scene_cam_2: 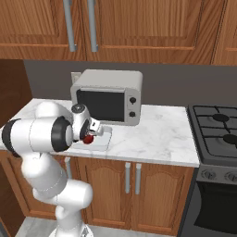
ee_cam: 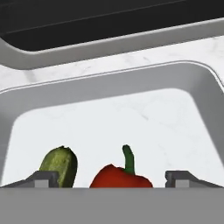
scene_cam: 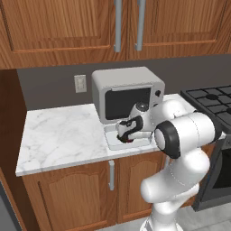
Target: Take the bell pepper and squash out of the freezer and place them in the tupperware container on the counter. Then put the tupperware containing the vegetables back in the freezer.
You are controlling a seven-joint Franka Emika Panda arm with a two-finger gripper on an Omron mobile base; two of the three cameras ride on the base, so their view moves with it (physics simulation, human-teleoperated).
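Note:
The tupperware container (scene_cam: 112, 140) (scene_cam_2: 104, 138) (ee_cam: 109, 78) sits on the counter (scene_cam: 58, 135) (scene_cam_2: 157, 134) in front of the toaster oven. Inside it lie the red bell pepper (ee_cam: 120, 177) (scene_cam: 129, 140) (scene_cam_2: 87, 139) and, to its left in the hand view, the dark green squash (ee_cam: 59, 165). My gripper (scene_cam: 126, 133) (scene_cam_2: 90, 131) (ee_cam: 111, 179) hangs low over the tray. Its fingertips (ee_cam: 43, 179) stand wide apart on either side of the pepper, with gaps on both sides, so it is open and holds nothing. The freezer is out of view.
A grey toaster oven (scene_cam: 126, 92) (scene_cam_2: 109, 95) stands right behind the tray. The black stove (scene_cam: 212, 97) (scene_cam_2: 217, 125) borders the counter on the right. Wooden wall cabinets (scene_cam: 67, 27) hang above. Bare marble lies to the tray's left and right.

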